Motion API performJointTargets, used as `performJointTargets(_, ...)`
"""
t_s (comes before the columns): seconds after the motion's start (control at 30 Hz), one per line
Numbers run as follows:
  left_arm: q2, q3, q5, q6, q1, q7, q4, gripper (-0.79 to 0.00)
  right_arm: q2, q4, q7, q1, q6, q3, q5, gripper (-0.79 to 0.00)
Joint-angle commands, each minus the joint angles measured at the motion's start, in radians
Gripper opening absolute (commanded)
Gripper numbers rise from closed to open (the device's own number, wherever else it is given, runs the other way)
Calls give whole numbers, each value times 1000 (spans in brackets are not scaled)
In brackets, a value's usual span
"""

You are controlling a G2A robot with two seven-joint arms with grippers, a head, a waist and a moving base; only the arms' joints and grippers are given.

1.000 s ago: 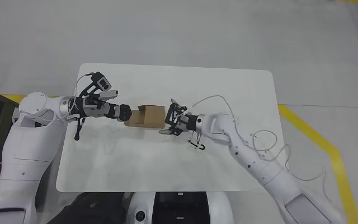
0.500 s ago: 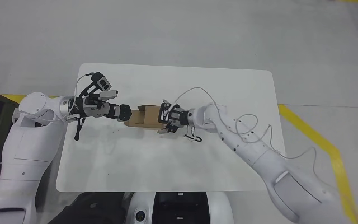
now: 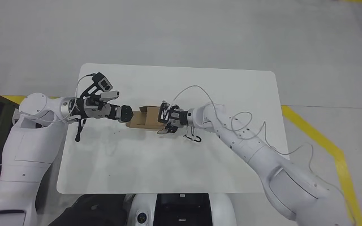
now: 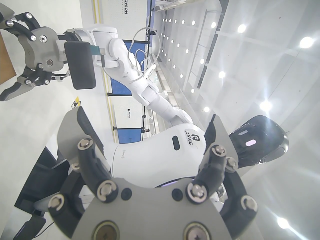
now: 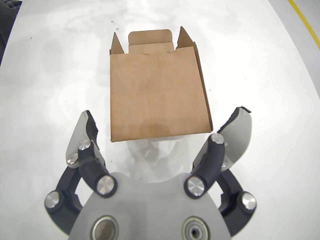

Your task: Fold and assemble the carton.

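Cardboard carton [image 3: 146, 117] lying on white table [image 3: 226, 164] between low, inward-stretched arms; left gripper [image 3: 125, 113] spread, empty, at one end; right gripper [image 3: 164, 119] spread astride other end.

— Top view?
— Looks straight down from overhead, far enough back to take in the whole table [image 3: 226, 164].
— Right wrist?
— Sits close behind the right gripper [image 5: 165, 113], faces down at the carton [image 5: 157, 91] and table, both also seen from above.
— Left wrist?
— Tilts upward past the left gripper [image 4: 146, 116] toward the ceiling [image 4: 250, 58]; catches the right gripper farther off.
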Motion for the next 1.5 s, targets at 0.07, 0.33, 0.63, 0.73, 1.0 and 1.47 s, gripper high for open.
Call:
performJointTargets(0.07, 0, 0, 0, 0, 0, 0, 0, 0, -10, 21, -26, 2, -9, 0, -5, -175)
performJointTargets(0.33, 0, 0, 0, 0, 0, 0, 0, 0, -23, 50, -54, 5, -22, 3, -18, -179)
performJointTargets(0.63, 0, 0, 0, 0, 0, 0, 0, 0, -10, 37, -110, -20, -23, 42, -20, -197)
performJointTargets(0.73, 0, 0, 0, 0, 0, 0, 0, 0, 6, 6, -125, -48, -15, 69, -17, -197)
performJointTargets(1.0, 0, 0, 0, 0, 0, 0, 0, 0, 64, -131, -107, -173, 13, 151, -24, -222)
performJointTargets(1.47, 0, 0, 0, 0, 0, 0, 0, 0, 149, -385, -47, -375, 24, 285, -60, 0)
